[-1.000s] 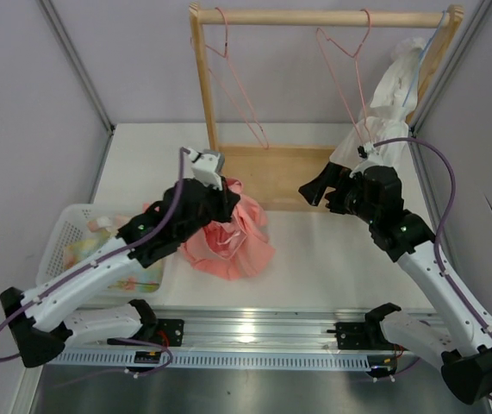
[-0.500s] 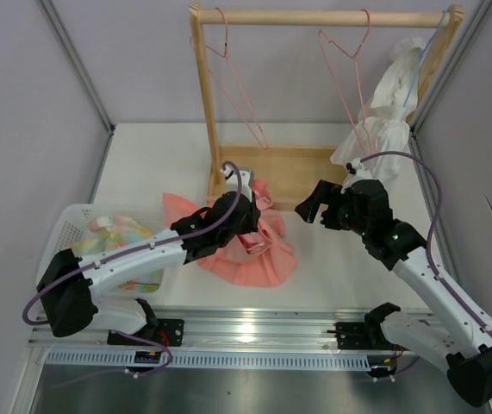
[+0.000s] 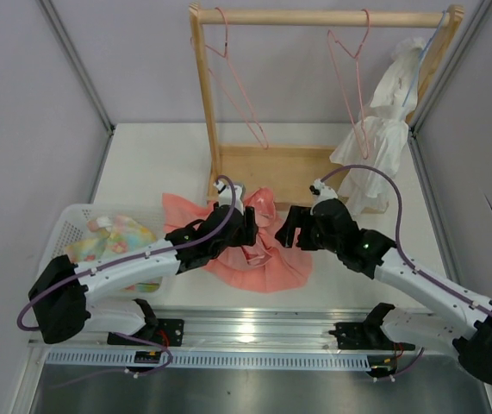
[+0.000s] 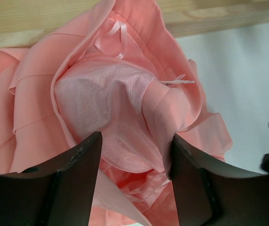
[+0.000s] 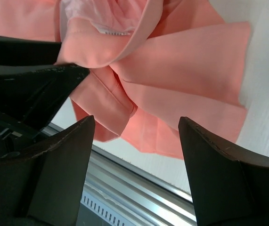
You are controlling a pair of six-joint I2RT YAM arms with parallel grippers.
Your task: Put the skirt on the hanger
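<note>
While the skirt lies in a crumpled heap on the desk, just in front of the wooden rack's base, both arms crowd over it: the left claw sits low on the bunched middle with its fingers spread to either side of the pale inner lining, not yet pressed together on it, and the right claw hovers just beside it, also spread wide above the outer pleats. The hanger hangs well apart, up on the rail, with a second pink hanger at the rail's other end. I see the main risk in the grasp: if the left claw closes where it is, it may catch only the slippery lining, not the waistband, so the cloth could slide out or lift as a lump that will not open over the wire. With the two claws so near each other, a small reach by either could knock them together. The hanger rests only by its hook, so a push from heavy fabric could swing it or tip it off. A small white tag shows inside the skirt, but no writing on it can be read, and no brand is legible anywhere.
</note>
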